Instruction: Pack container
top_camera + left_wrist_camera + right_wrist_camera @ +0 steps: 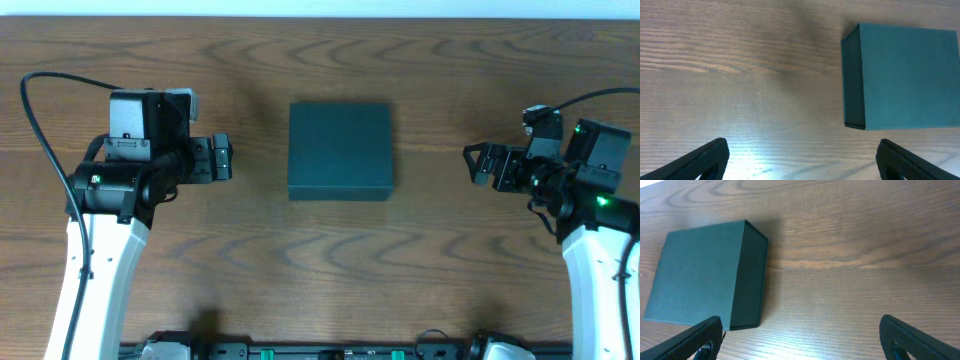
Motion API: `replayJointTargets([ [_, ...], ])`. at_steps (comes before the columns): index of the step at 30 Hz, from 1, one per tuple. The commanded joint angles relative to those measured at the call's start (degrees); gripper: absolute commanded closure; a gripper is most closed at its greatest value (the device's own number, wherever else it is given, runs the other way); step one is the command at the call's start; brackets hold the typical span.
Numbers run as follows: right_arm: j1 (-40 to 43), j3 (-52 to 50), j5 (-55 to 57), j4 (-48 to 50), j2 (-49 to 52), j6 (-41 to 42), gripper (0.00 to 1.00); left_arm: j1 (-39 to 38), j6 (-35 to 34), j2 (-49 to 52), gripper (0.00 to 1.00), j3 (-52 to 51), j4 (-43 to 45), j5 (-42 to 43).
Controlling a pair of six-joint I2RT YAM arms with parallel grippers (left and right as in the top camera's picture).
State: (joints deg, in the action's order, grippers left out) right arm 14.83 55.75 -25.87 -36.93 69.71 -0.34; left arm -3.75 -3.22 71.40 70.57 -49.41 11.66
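The container (340,150) is a dark teal-green square box, lid shut, at the middle of the wooden table. It shows at the upper right of the left wrist view (905,75) and at the left of the right wrist view (705,275). My left gripper (224,158) is open and empty, to the left of the box; its fingers (800,162) frame bare wood. My right gripper (480,165) is open and empty, to the right of the box; its fingers (800,340) also frame bare wood. No snack packets are in view.
The wooden table (430,270) runs across the whole view. Cables loop from both arms. A dark rail with fittings (330,350) runs along the front edge.
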Motion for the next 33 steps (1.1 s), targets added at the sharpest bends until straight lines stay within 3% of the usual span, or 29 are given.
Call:
replayJointTargets([
  [1,0.1,0.3,0.2,0.0,-0.3,0.9,0.01,0.3,-0.6,0.3,0.05,0.1,-0.3,0.2],
  [7,0.1,0.3,0.2,0.0,-0.3,0.9,0.01,0.3,-0.7,0.3,0.05,0.1,-2.7,0.1],
  [11,0.1,0.3,0.2,0.0,-0.3,0.9,0.01,0.4,-0.7,-0.1,0.05,0.0,-2.1,-4.3],
  [17,0.1,0.3,0.2,0.0,-0.3,0.9,0.01,1.8,-0.6,-9.8,0.05,-2.6,-0.7,-8.1],
  [23,0.1,0.3,0.2,0.0,-0.3,0.9,0.01,10.1,1.1,-28.7,0.05,-21.7,10.1,-1.7],
  [28,0.1,0.3,0.2,0.0,-0.3,0.9,0.01,10.9,1.0,-42.9,0.05,-36.3,17.2,-1.5],
  [33,0.1,0.3,0.2,0.0,-0.3,0.9,0.01,10.9,-2.8,-55.7,0.05,-47.2,18.9,-1.5],
])
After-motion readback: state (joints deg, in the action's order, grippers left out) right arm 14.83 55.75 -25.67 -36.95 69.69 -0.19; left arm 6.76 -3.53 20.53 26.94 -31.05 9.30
